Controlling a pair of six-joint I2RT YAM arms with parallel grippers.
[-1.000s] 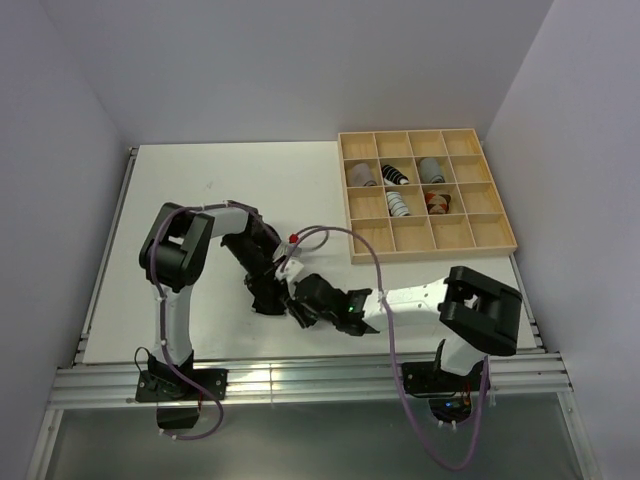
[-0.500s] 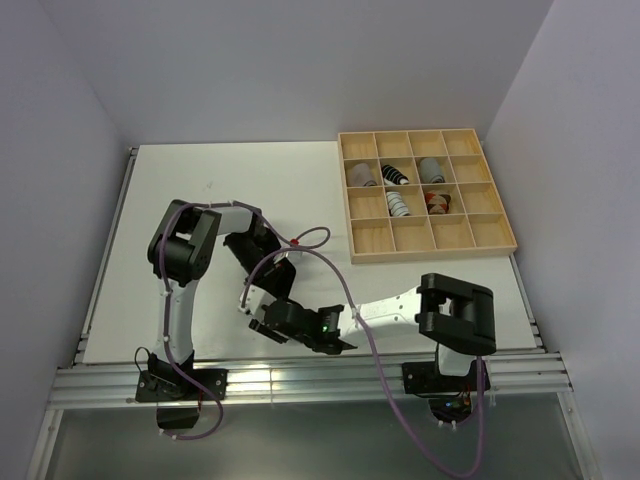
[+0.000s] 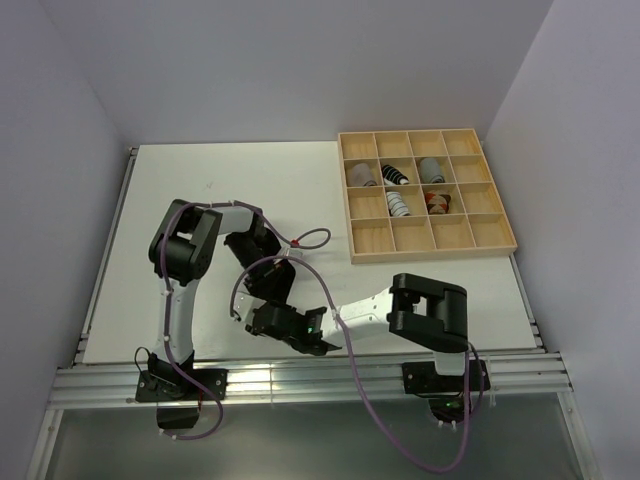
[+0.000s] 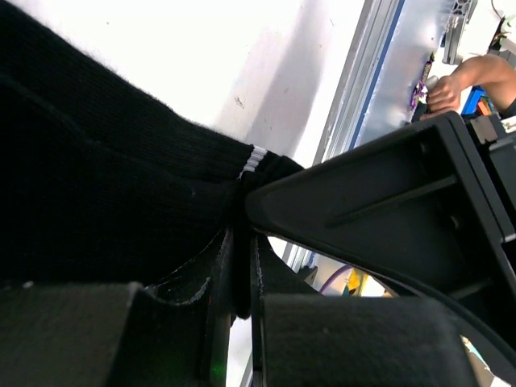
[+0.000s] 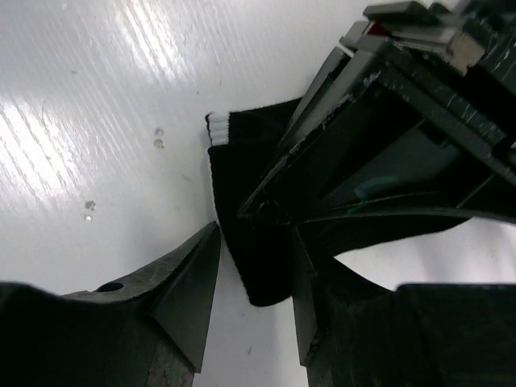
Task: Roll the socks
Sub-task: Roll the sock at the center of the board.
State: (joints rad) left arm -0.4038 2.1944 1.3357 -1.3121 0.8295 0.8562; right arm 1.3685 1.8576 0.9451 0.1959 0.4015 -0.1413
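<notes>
slippage is the worry: the left gripper (image 4: 240, 266) pinches the black sock (image 5: 246, 201) between nearly closed fingers, on the table (image 5: 97, 121) near its front edge, and a tug could pull it free. the right gripper (image 5: 256, 258) has its fingers apart around the sock's end, holding nothing; closing askew would bunch it.

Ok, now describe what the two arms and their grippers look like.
Both arms match: the left arm and right arm have white links between bulky black joint housings, and a mauve cable loops loosely along each. A small green light glows near the right wrist. The left gripper and right gripper have flat, matte black, wedge-shaped fingers.
</notes>
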